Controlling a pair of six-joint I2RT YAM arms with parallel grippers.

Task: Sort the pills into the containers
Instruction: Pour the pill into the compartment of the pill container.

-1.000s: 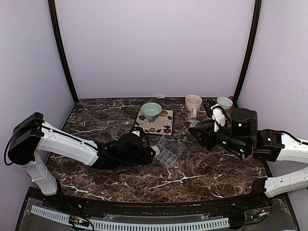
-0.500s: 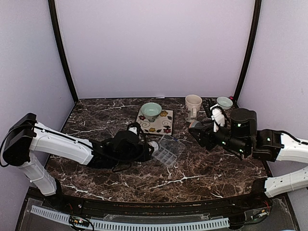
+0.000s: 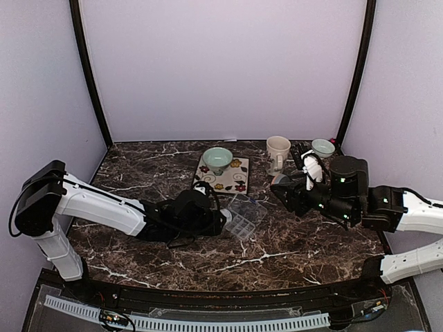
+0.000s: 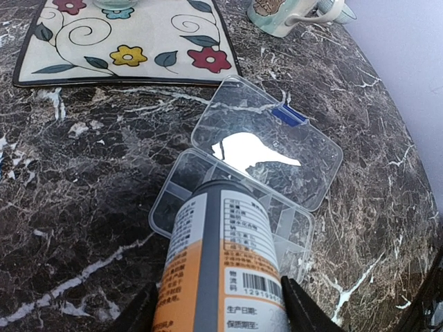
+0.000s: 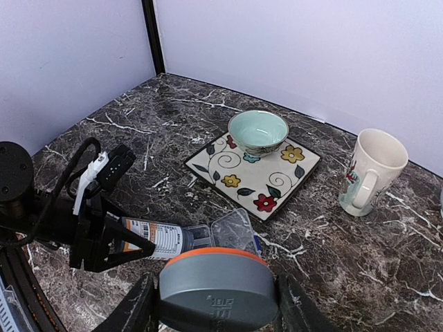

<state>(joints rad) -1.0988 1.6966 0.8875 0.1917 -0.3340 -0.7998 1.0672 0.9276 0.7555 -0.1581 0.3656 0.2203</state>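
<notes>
Holding bottle [image 4: 221, 266] over compartments [image 4: 291, 228] — cap [image 5: 218, 283] clear only from right wrist.

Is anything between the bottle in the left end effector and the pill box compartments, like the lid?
Nothing visible. The lid lies open beyond the compartments, and the mouth of the orange bottle hangs right over them.

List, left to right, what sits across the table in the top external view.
Left pincer → clear pill box → cream mug → small pale bowl.
</notes>
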